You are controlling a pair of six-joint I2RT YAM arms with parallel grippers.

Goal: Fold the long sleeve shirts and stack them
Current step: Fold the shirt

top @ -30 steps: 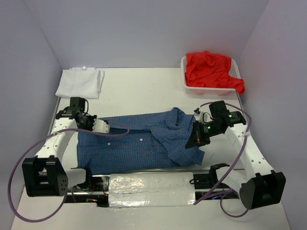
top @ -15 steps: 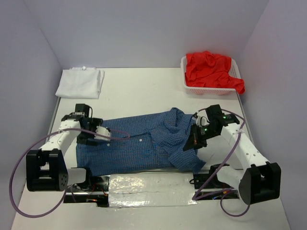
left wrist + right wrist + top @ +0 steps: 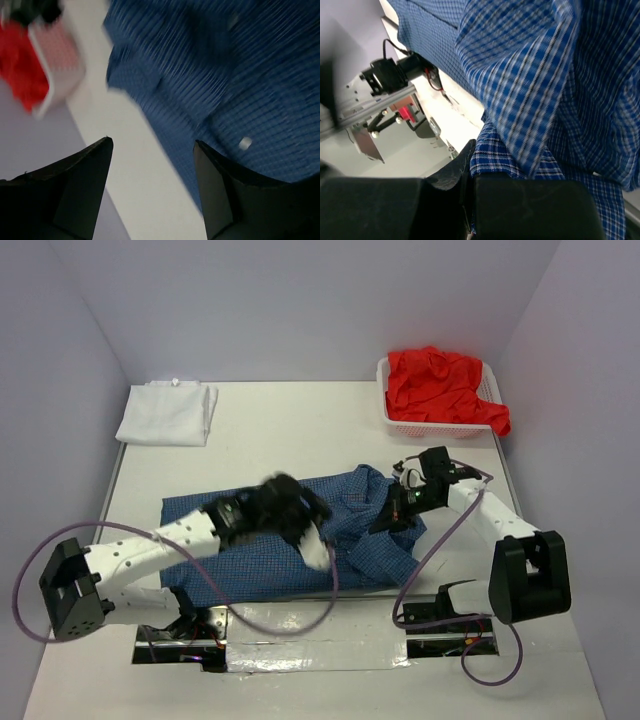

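Across the desk (image 3: 300, 430) middle lies the blue checked shirt (image 3: 255, 572). Over it the left tool (image 3: 152, 150) hangs spread, empty; rightward, the right tool (image 3: 471, 167) pinches a fold. Pulling one-sided would likely bunch the cloth.

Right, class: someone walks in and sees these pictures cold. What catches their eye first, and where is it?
Probably the blue checked shirt spread across the middle of the table, with the right gripper shut on its bunched cloth and the left gripper open above it. Next, the red shirt heaped in the white basket at the far right corner, and the folded white shirt at far left.
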